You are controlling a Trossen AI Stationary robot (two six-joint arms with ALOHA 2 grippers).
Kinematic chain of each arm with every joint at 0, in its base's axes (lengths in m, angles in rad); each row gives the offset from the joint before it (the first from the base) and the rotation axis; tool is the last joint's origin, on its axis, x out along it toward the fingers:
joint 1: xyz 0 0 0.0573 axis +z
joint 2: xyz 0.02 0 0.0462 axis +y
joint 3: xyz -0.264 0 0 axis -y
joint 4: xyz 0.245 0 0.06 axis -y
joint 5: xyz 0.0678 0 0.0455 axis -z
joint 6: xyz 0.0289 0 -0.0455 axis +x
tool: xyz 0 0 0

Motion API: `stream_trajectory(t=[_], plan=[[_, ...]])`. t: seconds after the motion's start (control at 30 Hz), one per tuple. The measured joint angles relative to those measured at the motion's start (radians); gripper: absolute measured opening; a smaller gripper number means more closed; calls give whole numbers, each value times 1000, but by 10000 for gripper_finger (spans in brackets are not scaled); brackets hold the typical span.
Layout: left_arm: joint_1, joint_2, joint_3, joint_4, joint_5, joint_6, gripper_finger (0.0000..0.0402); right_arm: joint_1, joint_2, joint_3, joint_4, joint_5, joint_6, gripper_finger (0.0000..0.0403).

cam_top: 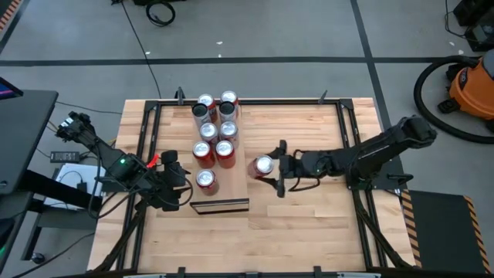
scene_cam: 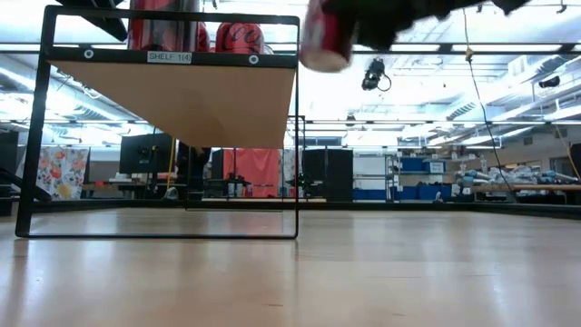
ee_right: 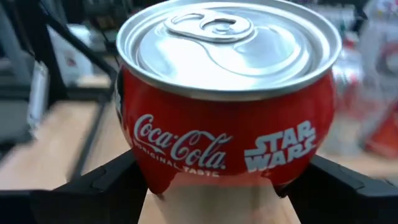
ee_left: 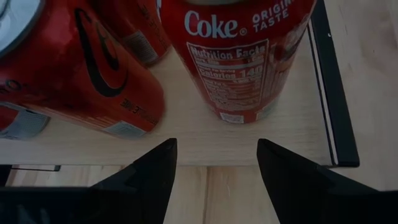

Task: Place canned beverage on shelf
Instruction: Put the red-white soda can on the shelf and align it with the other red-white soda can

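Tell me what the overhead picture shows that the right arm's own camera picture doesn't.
Only the overhead view shows the whole shelf with its rows of cans, the left gripper at its near end, and both arms. Only the right wrist view shows the held can close up: pull tab, Coca-Cola and Star Wars lettering. Both show the right gripper clamped on that can beside the shelf.

The can (ee_right: 227, 93) in the middle of the frame is shiny metal, with a smooth silver top and glossy red sides. The fingers (ee_right: 93, 190) at the bottom corners look like dull black plastic. At upper left in the low view, the shelf (scene_cam: 195, 100) is smooth pale wood in a black metal frame.
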Motion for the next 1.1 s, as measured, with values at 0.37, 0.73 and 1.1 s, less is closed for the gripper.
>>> stream_trajectory(t=[0.37, 0.73, 1.1], plan=[[0, 0, 0, 1, -1, -1, 233, -47, 277, 320, -163, -196, -3, 326], [0, 0, 0, 1, -1, -2, 233, -75, 444, 530, -297, -250, -13, 343], [0, 0, 0, 0, -1, -2, 233, -79, 394, 528, -327, -225, -29, 380]])
